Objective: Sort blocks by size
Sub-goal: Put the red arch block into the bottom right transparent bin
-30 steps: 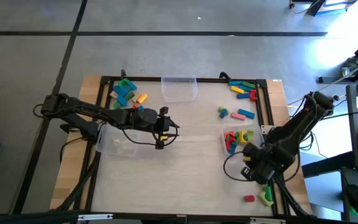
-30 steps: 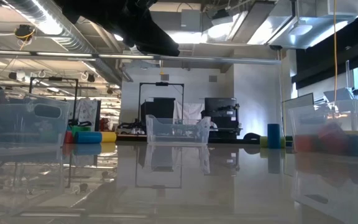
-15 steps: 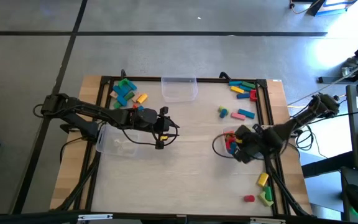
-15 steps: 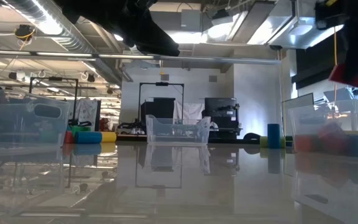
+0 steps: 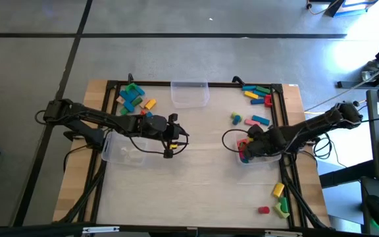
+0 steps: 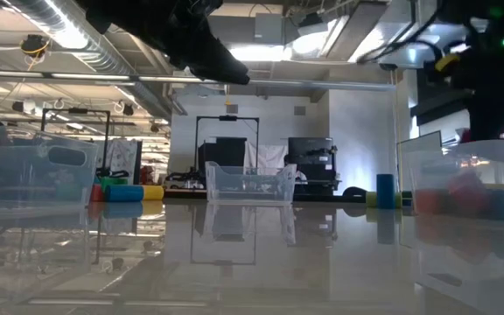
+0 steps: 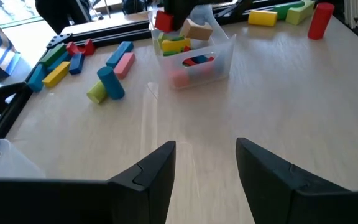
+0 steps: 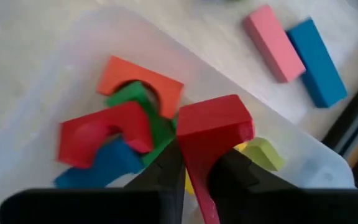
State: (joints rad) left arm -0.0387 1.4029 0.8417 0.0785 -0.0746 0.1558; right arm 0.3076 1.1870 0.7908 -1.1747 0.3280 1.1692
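My right gripper [image 8: 194,171] pinches a red block [image 8: 216,134] tight. It hangs over the clear bin [image 5: 263,158] near the table's right edge, where more blocks [image 8: 126,130] lie piled. My left gripper [image 7: 204,165] waits near the middle of the table, fingers apart, holding nothing. Other blocks, I think, lie along the far edge.

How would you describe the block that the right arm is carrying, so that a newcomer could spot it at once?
Start at the clear bin on the table's right side, where the right end effector hovers. Pinched between its fingers, above the mixed blocks already in the bin, is a red block. Unlike those lying loose, it is held up in the air.
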